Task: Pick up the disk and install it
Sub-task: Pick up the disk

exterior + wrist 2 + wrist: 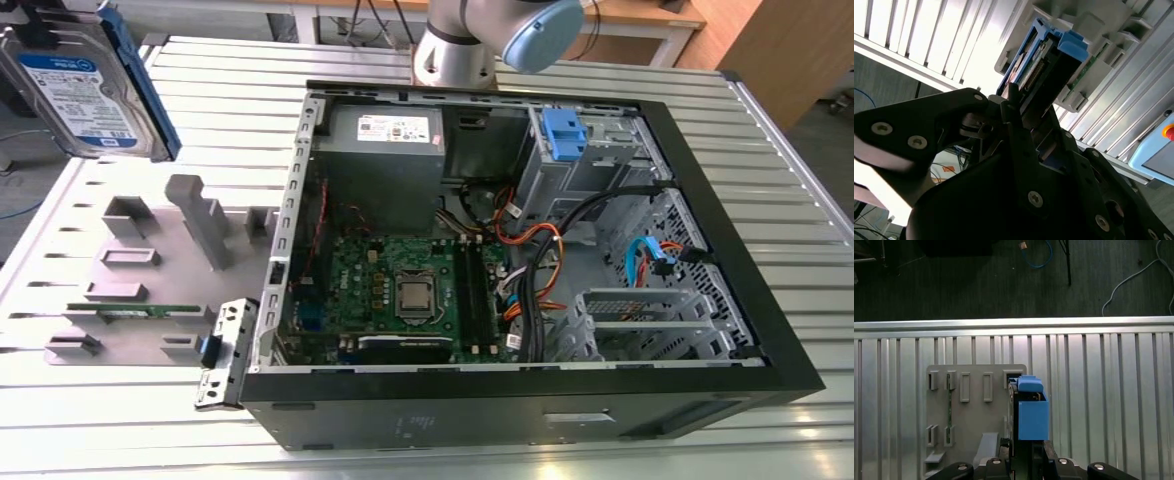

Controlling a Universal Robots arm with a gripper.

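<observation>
We see the gripper (1024, 112) clamped shut on the disk (1049, 70), held on edge near the gray fixture plate (974, 410). At the exterior view's left the disk's labelled face shows, and to the right an open computer case (741, 250). The case stands on a slatted metal table (1104, 390). The first wrist view adds a dark floor with cables (1036, 255).

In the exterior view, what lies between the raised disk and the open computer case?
In the exterior view, a gray fixture plate with upright holders lies between the disk and the computer case, resting on the slatted table.
</observation>
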